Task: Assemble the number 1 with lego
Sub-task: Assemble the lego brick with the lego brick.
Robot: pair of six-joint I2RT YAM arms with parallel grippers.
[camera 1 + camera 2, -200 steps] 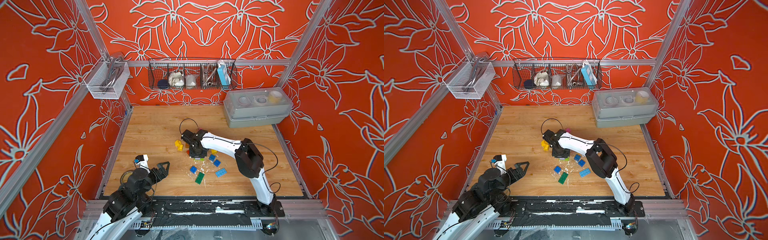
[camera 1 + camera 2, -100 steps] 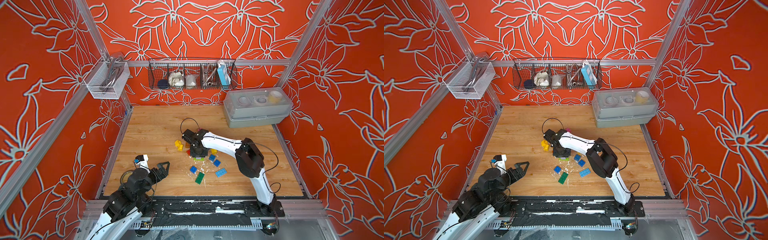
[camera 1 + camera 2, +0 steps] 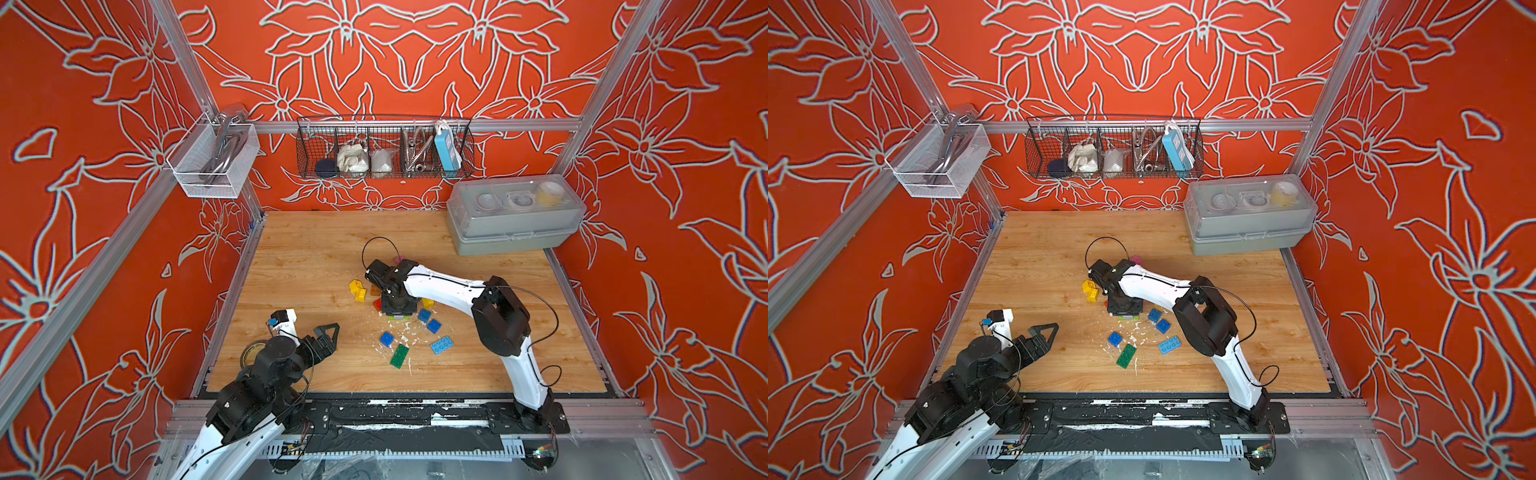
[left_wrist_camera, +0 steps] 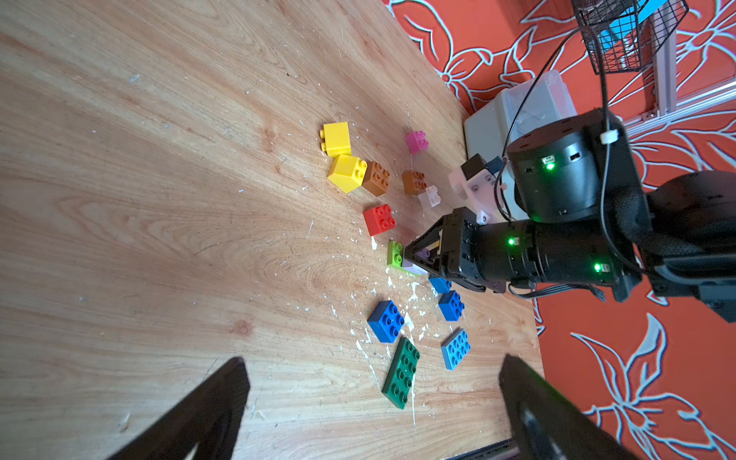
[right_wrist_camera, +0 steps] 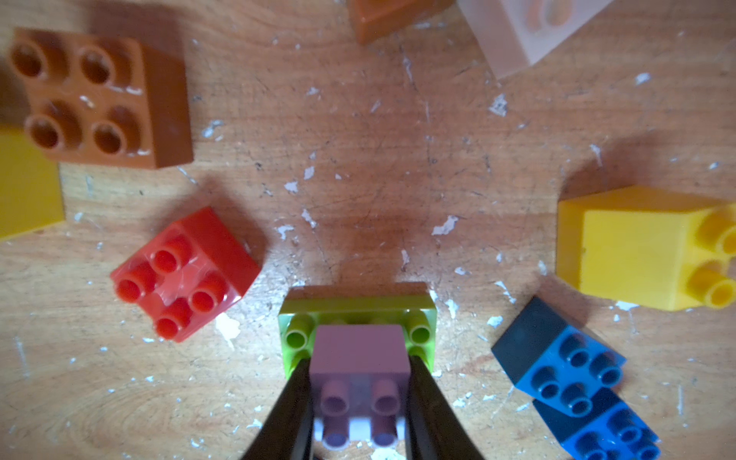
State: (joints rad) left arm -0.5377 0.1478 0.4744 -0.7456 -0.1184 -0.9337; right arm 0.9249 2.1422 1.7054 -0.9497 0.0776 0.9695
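Far left, hung on the wall rail: white mesh basket (image 3: 199, 178) with long metal utensils (image 3: 222, 141) standing in it. Below, at the near left edge of the wooden table (image 3: 316, 249): roll of tape (image 3: 250, 352), partly hidden behind the left arm. Left gripper (image 4: 373, 360) just right of that, above the boards, fingers spread wide. On the far wall, black wire basket (image 3: 390, 176) split into compartments, left to right: dark round object (image 3: 326, 167), crumpled white cloth (image 3: 352, 158), pale bag (image 3: 381, 160), coiled metal hose (image 3: 415, 151), light blue power strip (image 3: 446, 151). Mid-table, the lego, lying loose: yellow bricks (image 4: 336, 139) touching at the left, brown bricks (image 4: 376, 178) and red brick (image 5: 185, 275) just right of them, pink brick (image 4: 417, 141) and white brick (image 4: 429, 197) farther back, blue bricks (image 4: 386, 320), green plate (image 4: 401, 372) and light blue plate (image 4: 456, 348) nearer. Right gripper (image 5: 358, 382) among them, pointing down, pinching a lilac brick (image 5: 360, 350) set on top of a lime plate (image 5: 358, 306) flat on the table. Far right corner: grey box (image 3: 515, 237) under a clear lid, with pale round items (image 3: 486, 201) and a yellow roll (image 3: 549, 193) showing through.
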